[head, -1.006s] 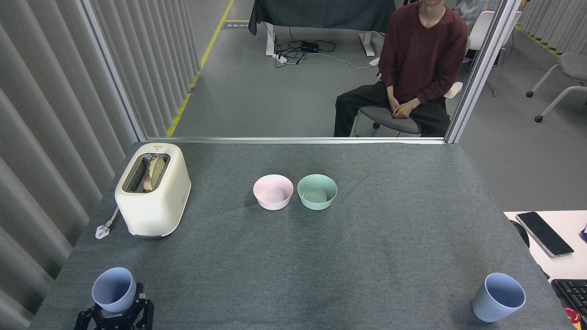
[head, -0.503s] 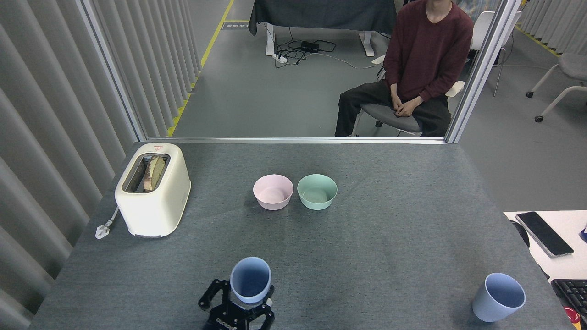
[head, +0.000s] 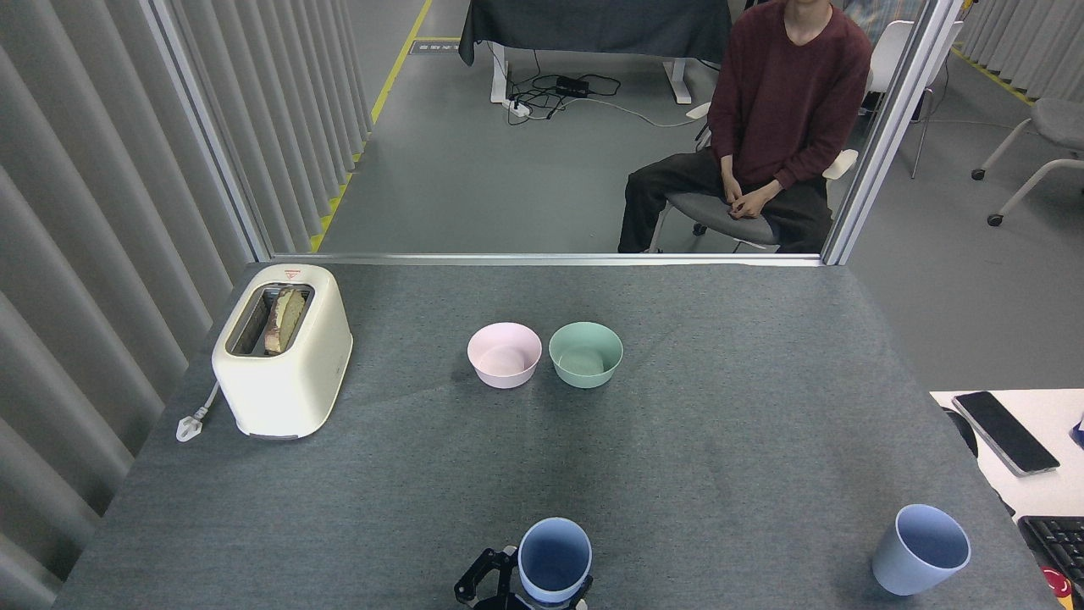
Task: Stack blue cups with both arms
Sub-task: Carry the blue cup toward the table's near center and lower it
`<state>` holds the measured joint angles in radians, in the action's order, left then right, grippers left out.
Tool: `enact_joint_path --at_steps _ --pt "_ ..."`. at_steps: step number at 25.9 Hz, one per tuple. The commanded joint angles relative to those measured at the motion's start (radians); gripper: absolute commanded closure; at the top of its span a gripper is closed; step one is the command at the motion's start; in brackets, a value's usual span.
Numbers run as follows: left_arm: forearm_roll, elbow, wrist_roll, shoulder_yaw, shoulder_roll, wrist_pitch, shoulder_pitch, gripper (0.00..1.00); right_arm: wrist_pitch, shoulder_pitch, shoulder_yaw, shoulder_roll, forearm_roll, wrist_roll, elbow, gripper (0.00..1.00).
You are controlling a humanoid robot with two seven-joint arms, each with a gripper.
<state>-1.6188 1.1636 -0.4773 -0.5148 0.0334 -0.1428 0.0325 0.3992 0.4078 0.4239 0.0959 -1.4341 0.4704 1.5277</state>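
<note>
While the left tool (head: pixel 523 593) opens low around one blue cup (head: pixel 555 560), the other cup (head: pixel 920 549) stands apart. Light, stiff, likely slick plastic: grip its wall. No right tool shows.

A single camera is looking out from the robot's own head, facing forward and tilting down over a grey table (head: pixel 677 440). The near table edge is sitting at the bottom of the frame. The far edge is lying across the middle, with a floor and a seated person (head: pixel 762 127) showing beyond. No second view is sharing the scene.
</note>
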Motion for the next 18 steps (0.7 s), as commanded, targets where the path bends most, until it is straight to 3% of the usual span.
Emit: enact_joint_path --at_steps 1,18 --pt "0.000 -0.013 -0.004 -0.001 0.026 0.002 0.007 0.03 0.000 0.000 0.001 -0.001 0.001 0.001 0.000 0.00" --pt "0.003 -0.012 -0.087 0.004 0.002 -0.009 -0.031 0.00 0.000 -0.003 0.001 -0.001 0.001 0.001 0.011 0.00"
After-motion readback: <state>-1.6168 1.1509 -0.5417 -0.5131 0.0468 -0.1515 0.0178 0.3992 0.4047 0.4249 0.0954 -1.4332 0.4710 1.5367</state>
